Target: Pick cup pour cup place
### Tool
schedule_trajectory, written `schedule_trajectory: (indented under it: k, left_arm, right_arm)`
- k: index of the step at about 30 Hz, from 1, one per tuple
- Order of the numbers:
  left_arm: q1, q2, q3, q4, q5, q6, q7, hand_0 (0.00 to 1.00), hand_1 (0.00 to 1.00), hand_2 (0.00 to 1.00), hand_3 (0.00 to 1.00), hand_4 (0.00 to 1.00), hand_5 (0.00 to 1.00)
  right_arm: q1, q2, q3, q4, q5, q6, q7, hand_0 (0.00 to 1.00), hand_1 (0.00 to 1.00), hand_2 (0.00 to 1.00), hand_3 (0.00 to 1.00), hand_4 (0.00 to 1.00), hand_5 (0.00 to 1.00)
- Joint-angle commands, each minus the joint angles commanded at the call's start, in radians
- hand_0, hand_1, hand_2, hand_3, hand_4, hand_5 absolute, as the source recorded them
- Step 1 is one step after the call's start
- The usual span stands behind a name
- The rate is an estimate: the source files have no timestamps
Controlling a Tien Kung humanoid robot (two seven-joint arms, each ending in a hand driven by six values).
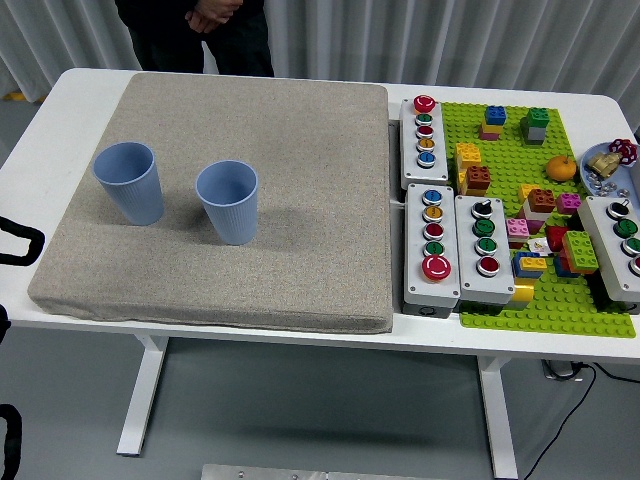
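Two light blue ribbed cups stand upright on a grey fabric mat (290, 200). One cup (130, 182) is near the mat's left edge, the other cup (228, 202) is a little to its right and nearer me. I cannot see anything inside either cup. A black part of my left arm (18, 240) rests at the picture's left edge, apart from the cups. My right arm is out of view.
A person (195, 30) stands at the table's far side, hands clasped. Right of the mat stand grey button boxes (432, 245) and a green baseplate (560, 310) with several bricks, a small orange (561, 167) and a bowl (605, 165).
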Motion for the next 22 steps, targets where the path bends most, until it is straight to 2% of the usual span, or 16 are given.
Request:
schedule_trajectory:
  k: [1, 22]
  left_arm:
    - [0.001, 0.0, -0.001, 0.0, 0.001, 0.0, 0.0, 0.75, 0.776, 0.94, 0.976, 0.949, 0.923]
    - [0.006, 0.0, 0.004, -0.003, 0.003, 0.002, 0.0, 0.753, 0.776, 0.937, 0.969, 0.94, 0.92]
  right_arm:
    - [0.0, 0.0, 0.0, 0.0, 0.001, 0.0, 0.0, 0.748, 0.717, 0.736, 0.637, 0.197, 0.408]
    - [-0.005, 0.003, 0.001, 0.0, -0.003, 0.0, 0.0, 0.746, 0.717, 0.736, 0.637, 0.199, 0.404]
